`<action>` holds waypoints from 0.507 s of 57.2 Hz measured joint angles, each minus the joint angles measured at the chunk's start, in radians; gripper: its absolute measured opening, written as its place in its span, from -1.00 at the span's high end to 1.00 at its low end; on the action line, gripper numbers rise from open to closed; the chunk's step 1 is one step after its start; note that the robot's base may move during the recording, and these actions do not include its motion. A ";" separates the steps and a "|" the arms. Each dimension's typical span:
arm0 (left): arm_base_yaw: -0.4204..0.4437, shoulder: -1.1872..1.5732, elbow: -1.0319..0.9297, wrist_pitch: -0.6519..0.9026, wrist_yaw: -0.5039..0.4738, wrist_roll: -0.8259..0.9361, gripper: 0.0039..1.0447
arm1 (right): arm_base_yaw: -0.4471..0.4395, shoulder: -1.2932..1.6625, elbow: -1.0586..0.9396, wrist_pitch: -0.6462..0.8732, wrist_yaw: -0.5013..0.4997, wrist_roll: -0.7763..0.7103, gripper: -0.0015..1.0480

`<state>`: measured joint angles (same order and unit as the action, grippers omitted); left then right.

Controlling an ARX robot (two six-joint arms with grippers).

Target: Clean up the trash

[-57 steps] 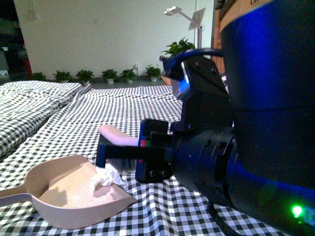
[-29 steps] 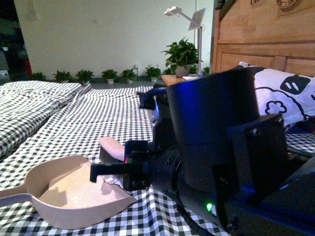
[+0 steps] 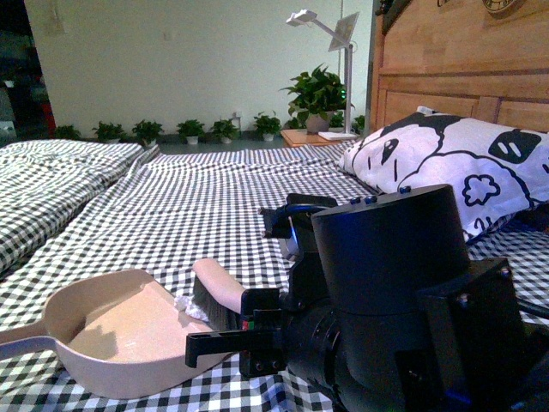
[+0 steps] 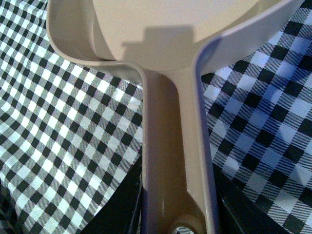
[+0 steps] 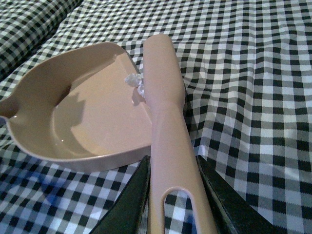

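Right gripper (image 5: 170, 195) clenched on the handle of the pale pink plastic hand brush (image 5: 165, 107), dark jaws on either side of the handle in the right wrist view. Brush head lying along the open lip of the pale pink plastic dustpan (image 3: 111, 335), dark bristles (image 3: 210, 307) down on the black-and-white checked bedspread (image 3: 197, 197) in the front view. Small crumpled white paper scrap (image 5: 136, 85) touching the brush head, sitting right at the pan's lip, partly on the pan floor; same scrap (image 3: 189, 306) seen between bristles and pan in the front view. Left gripper (image 4: 175, 214) grasping the dustpan's long handle, dark jaw edges flanking it at the near end of the left wrist view; fingertips mostly out of frame, so grip judged from the flanking only. Pan tilted, lip on the bedspread near its front edge. Rest of the pan looks bare. Judged mid-sweep: trash reached the pan edge but not fully inside. Left to do: push the scrap deeper in, lift the pan level, carry it off. No other trash visible on the bedspread. Panda-print white pillow (image 3: 446, 167) well apart toward the wooden headboard (image 3: 463, 60).
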<state>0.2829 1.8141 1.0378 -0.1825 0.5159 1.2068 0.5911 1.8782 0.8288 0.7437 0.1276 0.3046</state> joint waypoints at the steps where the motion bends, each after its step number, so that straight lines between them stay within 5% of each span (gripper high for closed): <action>1: 0.000 0.000 0.000 0.000 0.000 0.000 0.47 | 0.004 -0.015 -0.010 -0.002 -0.002 0.004 0.56; 29: 0.000 0.000 0.000 0.000 0.000 0.000 0.47 | 0.100 -0.329 -0.144 -0.089 -0.071 0.077 0.56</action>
<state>0.2829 1.8141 1.0378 -0.1825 0.5159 1.2068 0.6914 1.5490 0.6846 0.6544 0.0566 0.3817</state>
